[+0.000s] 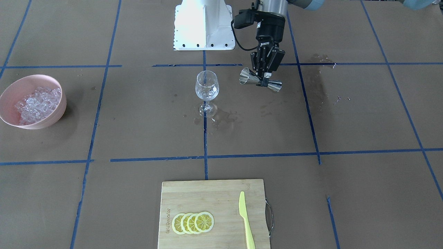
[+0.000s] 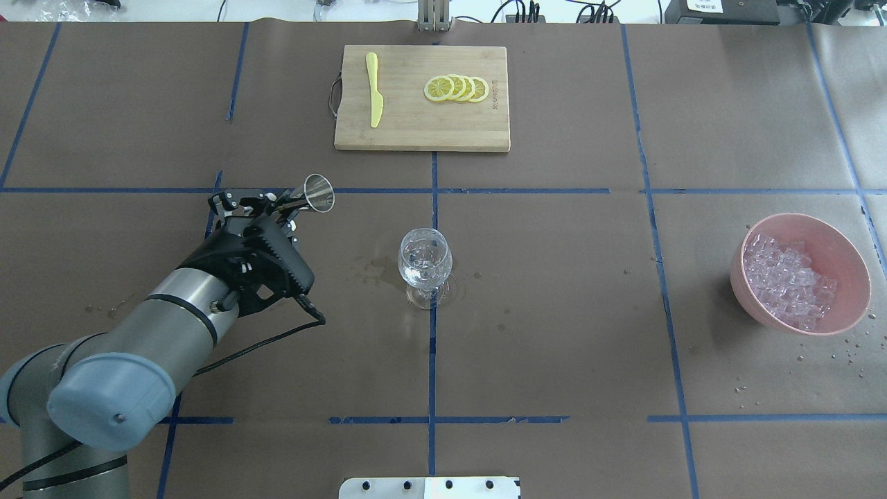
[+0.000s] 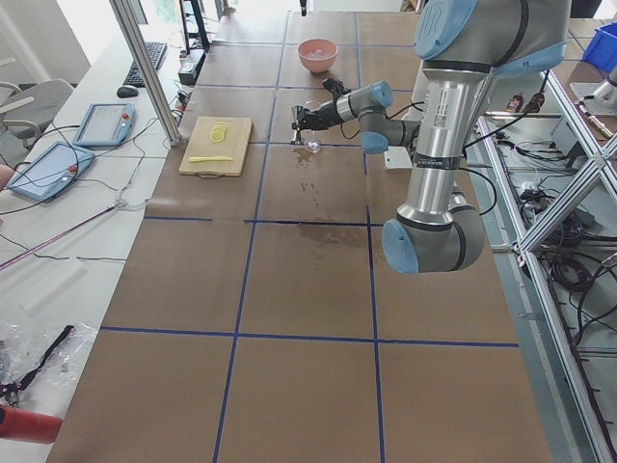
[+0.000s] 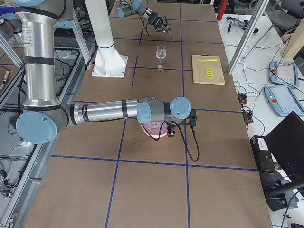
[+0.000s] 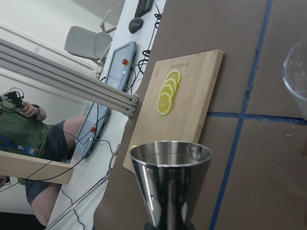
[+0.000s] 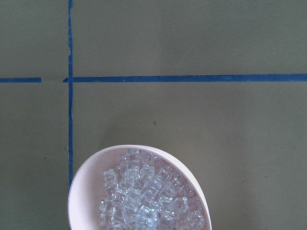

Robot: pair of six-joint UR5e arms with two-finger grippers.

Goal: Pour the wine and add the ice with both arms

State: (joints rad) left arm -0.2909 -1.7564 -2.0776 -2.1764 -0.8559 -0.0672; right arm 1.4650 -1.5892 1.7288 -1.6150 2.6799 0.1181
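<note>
Altogether one jigger, four lemon slices.

ice: heap of small clear cubes in the pink bowl, on the robot's right side of the table. left arm reaches in. left gripper is clamped on the steel jigger at its waist. The jigger is tipped roughly horizontal, near the wine glass, not touching. Glass stands upright at table centre, looks clear. right arm is stretched out low, wrist to the outer side of the bowl.
</note>
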